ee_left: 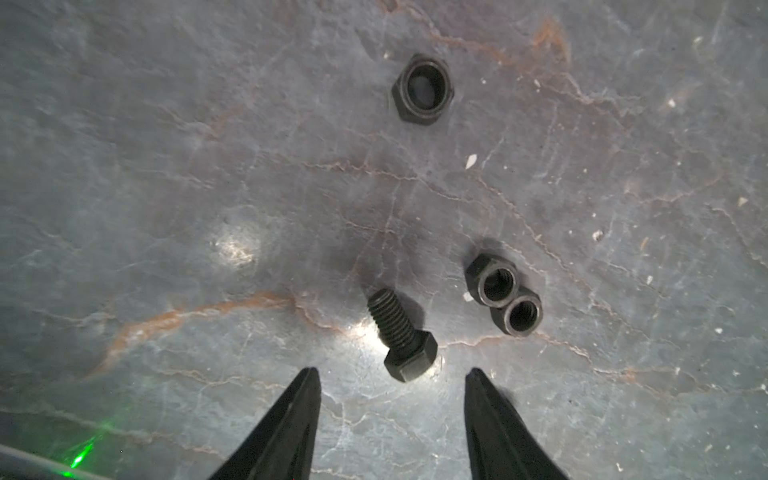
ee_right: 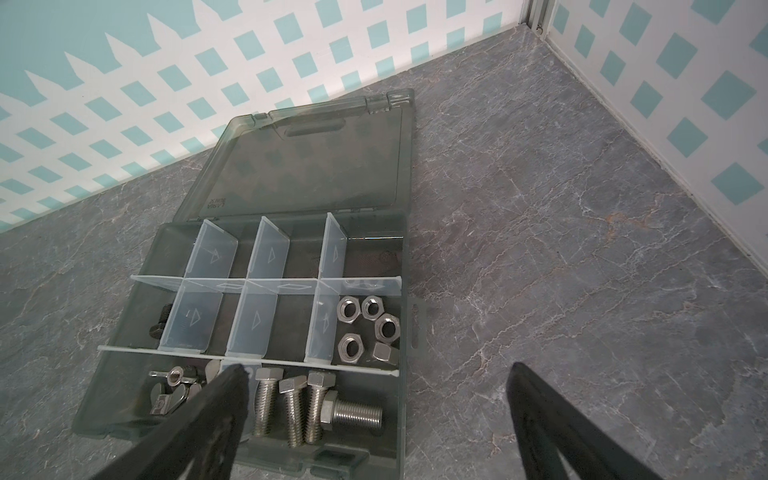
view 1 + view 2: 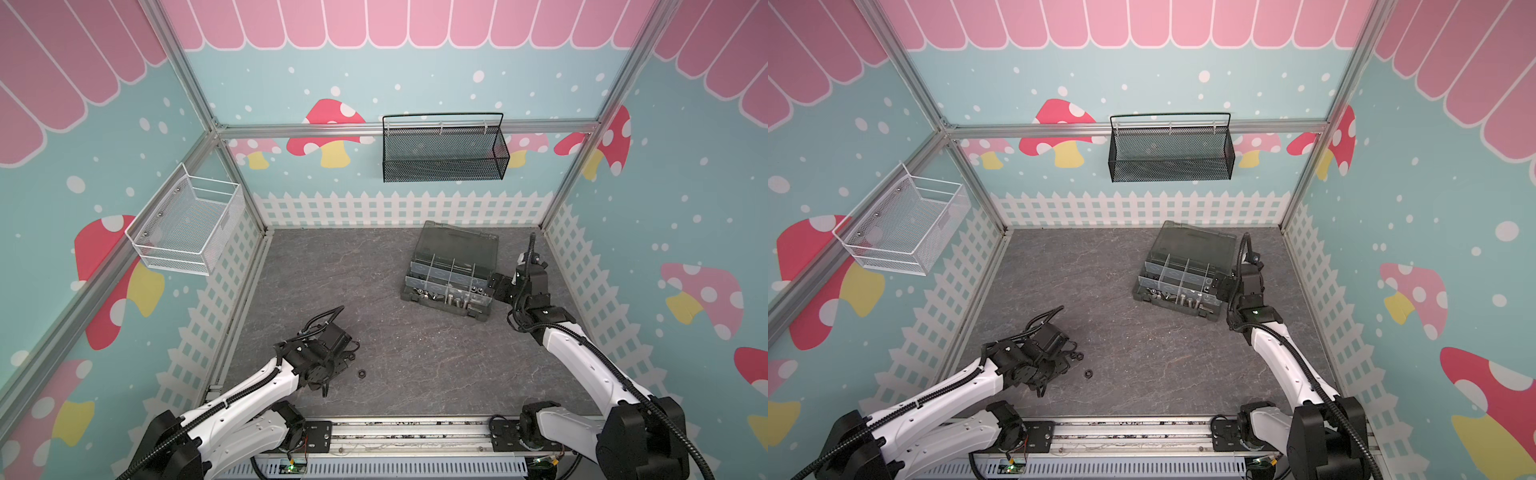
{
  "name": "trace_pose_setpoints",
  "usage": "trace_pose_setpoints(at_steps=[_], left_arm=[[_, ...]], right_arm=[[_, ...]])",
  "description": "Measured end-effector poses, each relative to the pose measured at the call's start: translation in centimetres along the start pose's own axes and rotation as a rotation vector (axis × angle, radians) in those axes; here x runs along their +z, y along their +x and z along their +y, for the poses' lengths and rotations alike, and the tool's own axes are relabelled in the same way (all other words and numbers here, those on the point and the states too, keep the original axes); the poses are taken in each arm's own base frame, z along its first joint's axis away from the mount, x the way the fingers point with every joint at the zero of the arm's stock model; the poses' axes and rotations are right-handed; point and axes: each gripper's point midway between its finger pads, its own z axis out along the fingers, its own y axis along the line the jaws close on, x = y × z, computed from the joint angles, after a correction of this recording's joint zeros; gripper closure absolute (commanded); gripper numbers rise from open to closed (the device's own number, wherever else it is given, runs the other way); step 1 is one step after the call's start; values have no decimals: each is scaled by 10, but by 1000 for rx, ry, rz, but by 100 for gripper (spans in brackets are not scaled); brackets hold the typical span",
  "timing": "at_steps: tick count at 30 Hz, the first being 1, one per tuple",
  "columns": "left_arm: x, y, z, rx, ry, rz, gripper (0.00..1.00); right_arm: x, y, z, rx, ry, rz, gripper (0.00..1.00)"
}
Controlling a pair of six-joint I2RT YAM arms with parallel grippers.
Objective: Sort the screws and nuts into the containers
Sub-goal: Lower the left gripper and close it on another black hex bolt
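Observation:
My left gripper [image 1: 392, 372] hangs open just above the table, its tips either side of the hex head of a short black screw [image 1: 401, 332]. Two black nuts [image 1: 496, 284] [image 1: 521, 316] lie touching beside it, and a third black nut [image 1: 423, 89] lies farther off, also seen as a nut [image 3: 361, 373] in both top views. My right gripper [image 2: 377, 369] is open and empty over the right edge of the grey organizer box [image 2: 405, 249], whose containers hold silver screws [image 2: 291, 407], silver nuts [image 2: 365, 324], wing nuts [image 2: 174, 376] and one black screw [image 2: 162, 320].
The box's smoky lid [image 2: 316, 162] lies open toward the back wall. A black mesh basket [image 3: 442, 151] hangs on the back wall and a white wire basket [image 3: 187, 224] on the left wall. The arms' mounting rail [image 3: 415, 436] runs along the front edge.

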Motion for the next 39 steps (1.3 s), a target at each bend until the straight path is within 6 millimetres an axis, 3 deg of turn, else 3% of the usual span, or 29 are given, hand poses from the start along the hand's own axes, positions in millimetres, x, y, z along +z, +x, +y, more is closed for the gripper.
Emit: trace_pose_setpoints(at_steps=[14,23,30,39], left_arm=[[22,3,-10,73,-71,55,52],[29,10,-5,74,-111,103,57],[30,6,-4,55,-118,114,59],[30,3,-1,55,-121,120,69]], right_arm=[[0,2,1,7,-8,3,2],[0,2,1,7,-8,4,2],[0,2,0,7,-7,4,2],[0,2,-1,7,1,1,2]])
